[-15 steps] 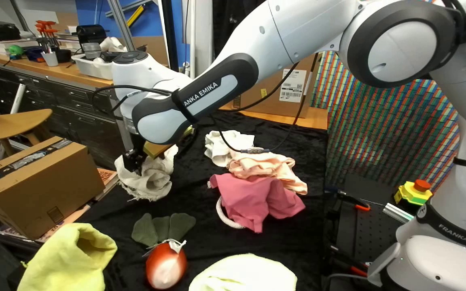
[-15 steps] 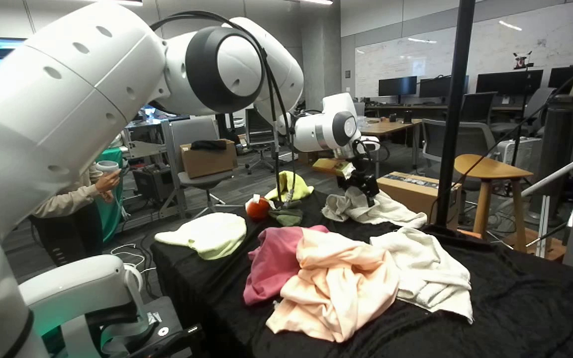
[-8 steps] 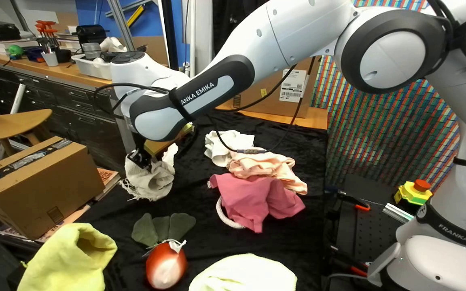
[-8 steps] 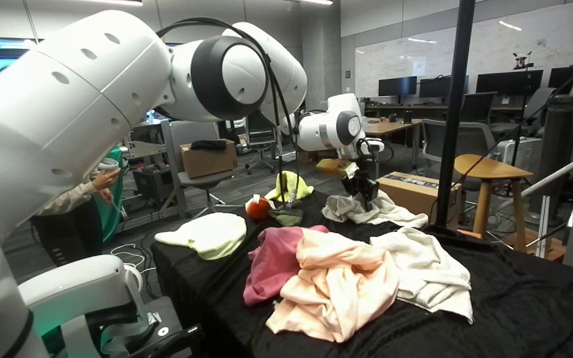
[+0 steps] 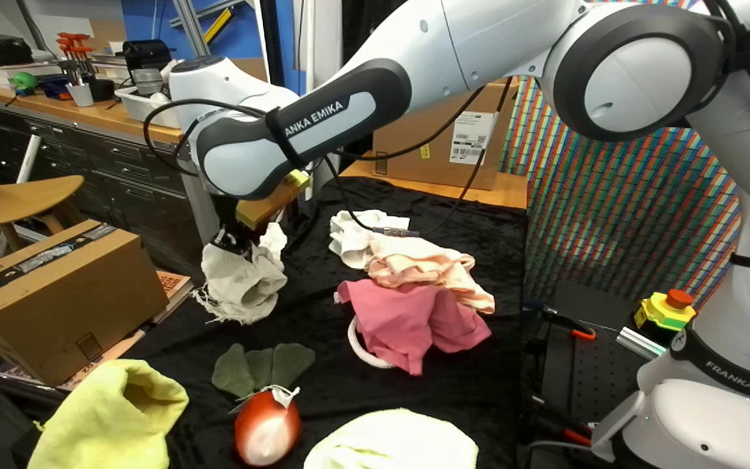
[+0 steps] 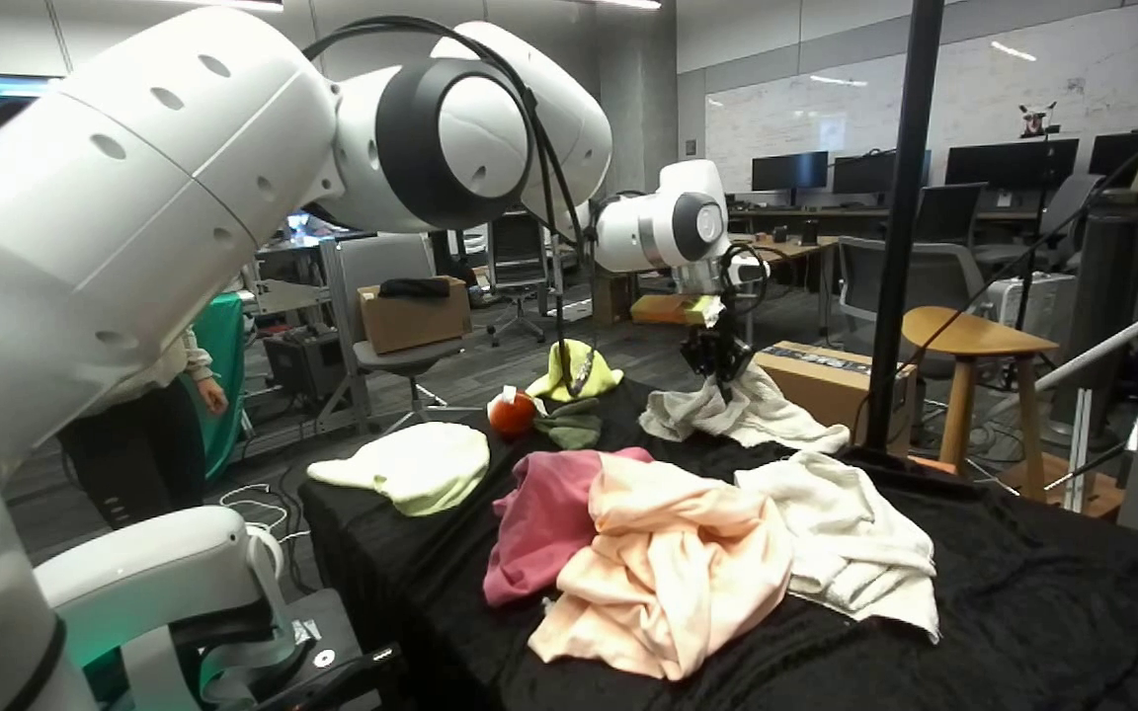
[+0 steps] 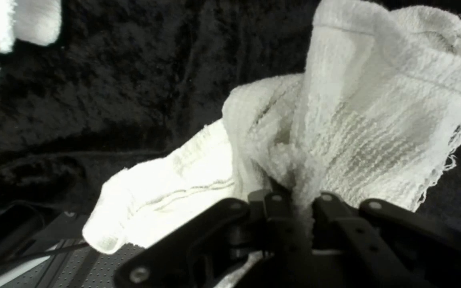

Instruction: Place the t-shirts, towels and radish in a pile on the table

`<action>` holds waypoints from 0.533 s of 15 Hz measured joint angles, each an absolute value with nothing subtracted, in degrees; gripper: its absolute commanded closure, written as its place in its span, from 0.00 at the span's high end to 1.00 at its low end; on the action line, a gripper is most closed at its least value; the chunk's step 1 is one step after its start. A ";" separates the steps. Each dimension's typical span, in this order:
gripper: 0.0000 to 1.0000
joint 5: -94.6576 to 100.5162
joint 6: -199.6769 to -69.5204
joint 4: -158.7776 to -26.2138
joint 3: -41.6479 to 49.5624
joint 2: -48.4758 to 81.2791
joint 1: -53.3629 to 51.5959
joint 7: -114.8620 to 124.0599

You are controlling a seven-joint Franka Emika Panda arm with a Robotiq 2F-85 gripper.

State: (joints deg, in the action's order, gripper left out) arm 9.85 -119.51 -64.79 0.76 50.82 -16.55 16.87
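Raised since the earlier frame: the white, multi-jointed robot arm with grey-black joint covers, its jaws now standing higher than before. Below the jaws spreads the wide table, draped all over in wrinkled black cloth. Beside the jaws stands a brown, rectangular cardboard box with dark tape along its top. To the right of the jaws in an exterior view, three crumpled cloths lie touching in a row: a pale peach cloth at the middle, a rose-pink cloth on its nearer side and a white textured cloth on its farther side. Directly under the jaws, a grey-white woven towel with a frayed edge is drawn up into a peak, its lower folds reaching the table. Nearer the camera than the jaws, and well apart from them, lie a pale yellow-green cloth and a bright yellow cloth. The black two-fingered gripper grasps the grey-white woven towel: its jaws are clenched, with a fold bunched between them. Between the two yellowish cloths, well apart from the jaws, the glossy, round, red-orange toy radish rests on the table; its broad, flat green leaves lie on the side toward the jaws.
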 measured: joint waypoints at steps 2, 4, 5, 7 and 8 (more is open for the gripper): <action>0.09 9.85 -118.37 -65.04 0.61 48.65 -16.25 14.81; 0.09 9.85 -117.57 -66.09 0.31 45.53 -15.80 13.05; 0.09 9.84 -117.53 -67.40 0.14 43.41 -15.51 12.19; 0.09 9.84 -117.51 -71.16 -0.19 38.45 -14.84 11.21; 0.09 9.84 -117.52 -73.48 -0.36 35.72 -14.44 10.94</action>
